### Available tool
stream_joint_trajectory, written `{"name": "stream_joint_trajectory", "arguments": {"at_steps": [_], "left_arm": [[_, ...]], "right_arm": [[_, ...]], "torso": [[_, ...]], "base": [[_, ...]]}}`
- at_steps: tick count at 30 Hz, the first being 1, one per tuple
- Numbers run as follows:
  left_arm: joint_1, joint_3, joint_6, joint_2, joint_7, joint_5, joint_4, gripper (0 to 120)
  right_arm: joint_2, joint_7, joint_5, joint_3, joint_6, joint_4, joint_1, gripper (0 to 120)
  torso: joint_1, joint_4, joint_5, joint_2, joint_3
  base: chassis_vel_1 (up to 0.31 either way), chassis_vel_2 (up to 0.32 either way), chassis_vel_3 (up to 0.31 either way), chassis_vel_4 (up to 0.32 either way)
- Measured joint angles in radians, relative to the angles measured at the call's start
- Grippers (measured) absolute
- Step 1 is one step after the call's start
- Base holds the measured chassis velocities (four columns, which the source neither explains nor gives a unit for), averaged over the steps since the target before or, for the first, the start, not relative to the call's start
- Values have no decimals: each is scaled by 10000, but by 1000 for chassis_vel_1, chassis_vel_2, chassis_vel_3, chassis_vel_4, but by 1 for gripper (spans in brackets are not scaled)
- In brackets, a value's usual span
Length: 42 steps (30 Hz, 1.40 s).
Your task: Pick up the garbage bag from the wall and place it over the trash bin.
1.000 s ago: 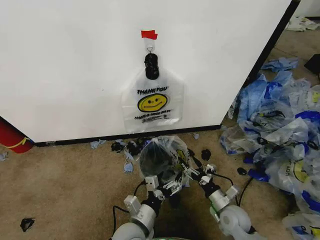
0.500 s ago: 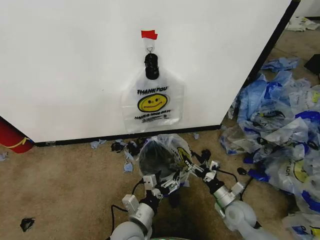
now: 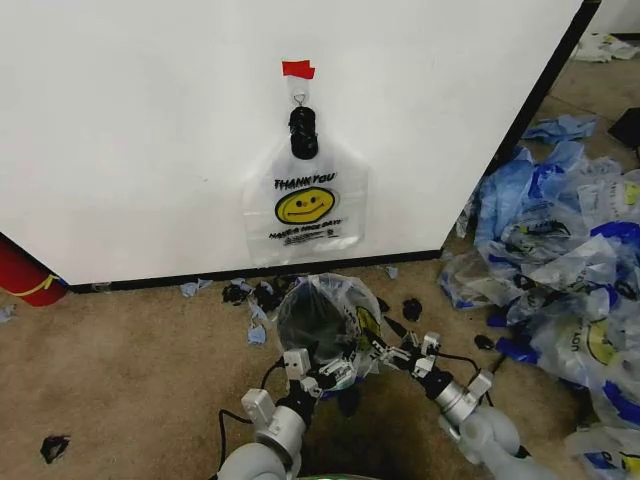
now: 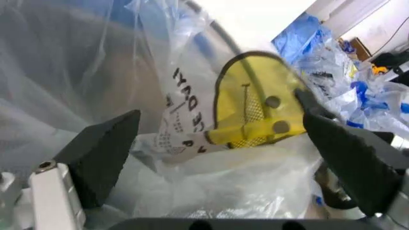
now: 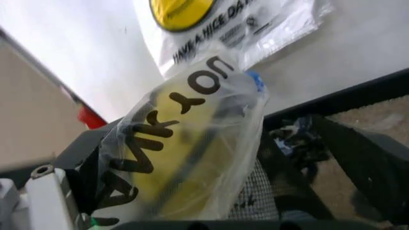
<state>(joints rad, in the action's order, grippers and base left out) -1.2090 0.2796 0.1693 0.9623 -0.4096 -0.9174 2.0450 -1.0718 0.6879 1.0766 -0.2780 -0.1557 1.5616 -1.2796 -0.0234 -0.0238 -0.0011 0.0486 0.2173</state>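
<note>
A garbage bag (image 3: 305, 205) with a yellow smiley and "THANK YOU" print hangs flat on the white wall (image 3: 150, 130), held by a black clip under a small hook and red tape. Below it stands the black trash bin (image 3: 315, 320), with a second, similar bag (image 3: 345, 295) draped over its rim. My left gripper (image 3: 330, 375) is at the bin's near rim. In the left wrist view its jaws (image 4: 217, 103) stand wide open around that bag's plastic (image 4: 249, 110). My right gripper (image 3: 385, 355) is at the bin's right side, open, with the printed plastic (image 5: 185, 143) between its fingers.
A heap of blue and white plastic bags (image 3: 560, 250) covers the carpet to the right, past the wall's corner. A red cylinder (image 3: 25, 275) stands at the wall's foot on the far left. Small scraps (image 3: 250, 295) lie by the baseboard, and a black scrap (image 3: 52, 447) lies front left.
My right arm has moved only slightly, still at the bin's right side. The left gripper has shifted slightly along the near rim. The bag on the wall has not moved.
</note>
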Motion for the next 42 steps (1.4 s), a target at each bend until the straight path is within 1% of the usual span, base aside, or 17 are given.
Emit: {"name": "stream_joint_trajectory", "arguments": {"at_steps": [2, 4, 8, 12, 13, 17, 18, 22, 24, 27, 31, 37, 42], "left_arm": [[12, 7, 1, -15, 0, 9, -6, 100], [58, 19, -1, -17, -22, 9, -10, 100], [84, 19, -5, -16, -50, 8, -5, 100], [54, -16, -7, -35, -54, 8, 21, 100], [41, -43, -7, -45, -54, 7, 28, 100], [-33, -127, -2, -67, -47, 18, 60, 100], [-35, -113, -1, -89, -35, 19, 62, 100], [148, 1, -14, -55, -35, -72, 60, 100], [434, 157, -81, -12, -99, -192, 80, 100], [719, 251, -137, 26, -174, -316, 153, 100], [1056, 258, -197, 61, -192, -527, 448, 100], [616, 131, -232, -167, -146, -469, 890, 100], [151, 12, -227, -209, 55, -581, 1292, 100]], "right_arm": [[-21, 325, 318, 6, 108, -49, 37, 100], [-95, 947, 503, 7, 120, -214, 154, 100], [-187, 1444, 778, 6, 56, -314, 277, 100], [-227, 1593, 854, -25, 24, -416, 352, 100], [-230, 1560, 854, -39, 10, -475, 370, 100], [-251, 580, 911, 62, 9, -540, 367, 100], [-234, 507, 879, 105, 10, -608, 373, 100], [-72, 507, 749, 182, 16, -726, 352, 100], [79, 469, 731, 215, 54, -685, 297, 100], [172, 447, 712, 244, 94, -570, 250, 100], [193, 256, 586, 395, 141, -326, 279, 100], [123, -84, 489, 629, 150, -313, 604, 100], [95, -237, 458, 692, 207, -339, 782, 100]], "torso": [[0, 2, 1, 0, 0], [0, 2, 2, 0, 0], [0, 2, 0, 0, 0], [0, 3, 1, 0, 0], [0, 2, 1, 0, 0], [0, 3, 1, 0, 0], [0, 4, 2, 0, 0], [0, 3, 2, 0, 0], [-1, -1, -2, -1, 1], [-1, 0, 1, -1, 2], [-1, -1, 1, -1, 1], [0, 5, 0, -1, 1], [0, 3, 0, -1, 0]], "base": [[0, 0, 0, 0], [0, 0, 0, 0], [0, 0, 0, 0], [0, 0, 0, 0], [0, 0, 0, 0], [0, 0, 0, 0], [0, 0, 0, 0], [0, 0, 0, 0], [0, 0, 0, 0], [0, 0, 0, 0], [0, 0, 0, 0], [0, 0, 0, 0], [0, 0, 0, 0]]}}
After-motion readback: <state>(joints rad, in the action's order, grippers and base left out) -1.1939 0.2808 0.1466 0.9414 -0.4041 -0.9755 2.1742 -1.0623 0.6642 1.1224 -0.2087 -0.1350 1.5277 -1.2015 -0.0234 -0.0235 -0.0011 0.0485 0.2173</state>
